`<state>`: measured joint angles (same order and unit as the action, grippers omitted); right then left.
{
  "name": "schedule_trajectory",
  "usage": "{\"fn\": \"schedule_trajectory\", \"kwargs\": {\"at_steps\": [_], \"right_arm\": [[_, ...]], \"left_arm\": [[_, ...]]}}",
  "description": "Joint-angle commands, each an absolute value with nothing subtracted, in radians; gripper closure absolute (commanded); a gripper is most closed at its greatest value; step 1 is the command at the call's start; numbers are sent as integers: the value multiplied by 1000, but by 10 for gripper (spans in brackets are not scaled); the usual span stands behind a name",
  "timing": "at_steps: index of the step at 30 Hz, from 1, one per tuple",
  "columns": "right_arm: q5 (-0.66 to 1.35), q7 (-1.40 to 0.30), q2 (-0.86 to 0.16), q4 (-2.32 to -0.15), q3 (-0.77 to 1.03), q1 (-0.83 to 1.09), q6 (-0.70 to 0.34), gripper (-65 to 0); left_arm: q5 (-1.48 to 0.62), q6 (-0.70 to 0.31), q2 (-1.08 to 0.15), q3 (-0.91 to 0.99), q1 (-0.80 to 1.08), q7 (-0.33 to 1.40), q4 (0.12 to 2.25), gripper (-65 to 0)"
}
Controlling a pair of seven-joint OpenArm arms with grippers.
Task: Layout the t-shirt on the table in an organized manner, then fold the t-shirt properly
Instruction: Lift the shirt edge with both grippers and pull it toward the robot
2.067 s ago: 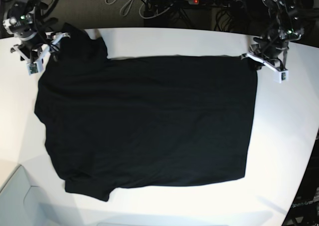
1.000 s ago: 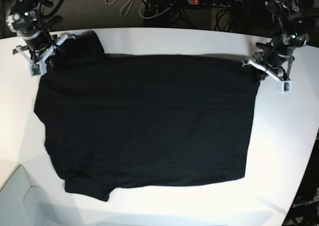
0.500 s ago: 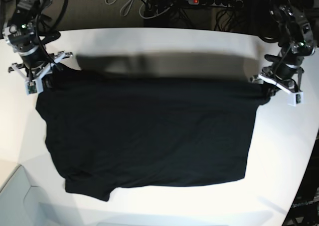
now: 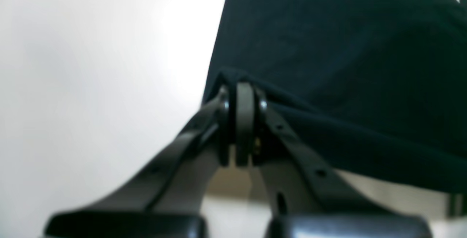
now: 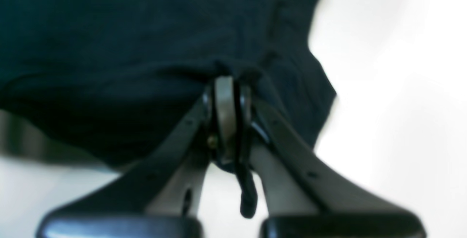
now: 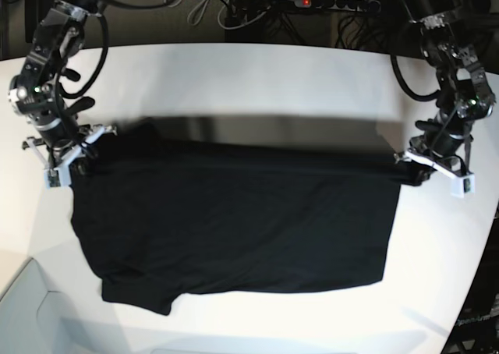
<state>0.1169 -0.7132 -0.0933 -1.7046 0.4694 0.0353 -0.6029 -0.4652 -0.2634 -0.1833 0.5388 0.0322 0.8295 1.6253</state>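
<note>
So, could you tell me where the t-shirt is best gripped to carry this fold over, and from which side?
By its far edge, at the two outer corners, coming in from the table's far side. The black t-shirt lies wide and limp, so only pinches at both ends keep that edge taut. The left end effector and right end effector are shut there already, with the edge lifted and its shadow beneath.

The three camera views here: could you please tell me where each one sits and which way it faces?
Base: high above the table, looking down on the whole t-shirt; both arms show, the left gripper at the picture's right, the right gripper at its left.
Left wrist: behind the left gripper, looking along its shut fingers to the pinched t-shirt edge.
Right wrist: behind the right gripper, looking along its shut fingers to the gripped t-shirt.
Shared: all views show the black t-shirt on the white table.
</note>
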Motion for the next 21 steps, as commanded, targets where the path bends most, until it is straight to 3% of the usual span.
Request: {"fn": "schedule_trajectory", "kwargs": {"at_steps": [1,21], "right_arm": [[128,-688,-113,-1705,460,12,-599,0],[128,-685,-139,-1503,440,-154,-599,0]], "left_arm": [[-470,-263,-197,542,8,803,1624,0],[-469,-262,-236,432,-254,791,1280,0]]}}
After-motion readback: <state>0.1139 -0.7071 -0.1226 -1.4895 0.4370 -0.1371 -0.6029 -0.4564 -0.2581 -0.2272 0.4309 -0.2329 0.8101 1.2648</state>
